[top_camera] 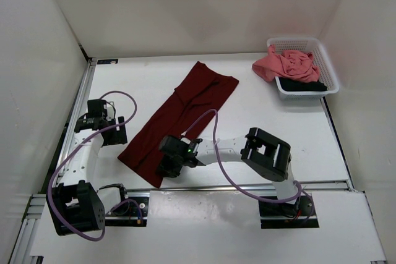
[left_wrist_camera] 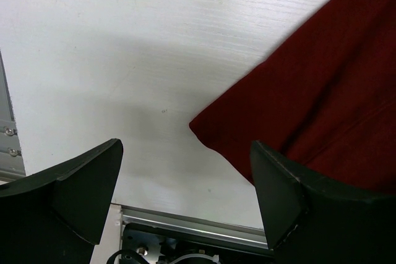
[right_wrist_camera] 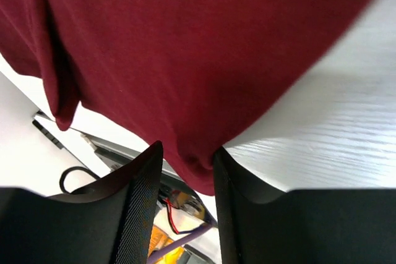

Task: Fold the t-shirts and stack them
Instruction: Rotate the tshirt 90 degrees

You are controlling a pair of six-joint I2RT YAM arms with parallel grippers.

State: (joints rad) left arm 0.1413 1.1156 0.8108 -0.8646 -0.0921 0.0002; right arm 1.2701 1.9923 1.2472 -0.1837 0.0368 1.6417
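While right end effector (right_wrist_camera: 188,156) straddles maroon shirt (top_camera: 179,112), left end effector (left_wrist_camera: 185,146) gapes.

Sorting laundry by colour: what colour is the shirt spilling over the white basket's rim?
Salmon pink; the shirt shows best in the top external view.

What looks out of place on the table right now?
The pink shirt is spilling crumpled over the rim of the basket, with the black shirt under it. The maroon shirt lies diagonally as a long strip. Nothing looks damaged.
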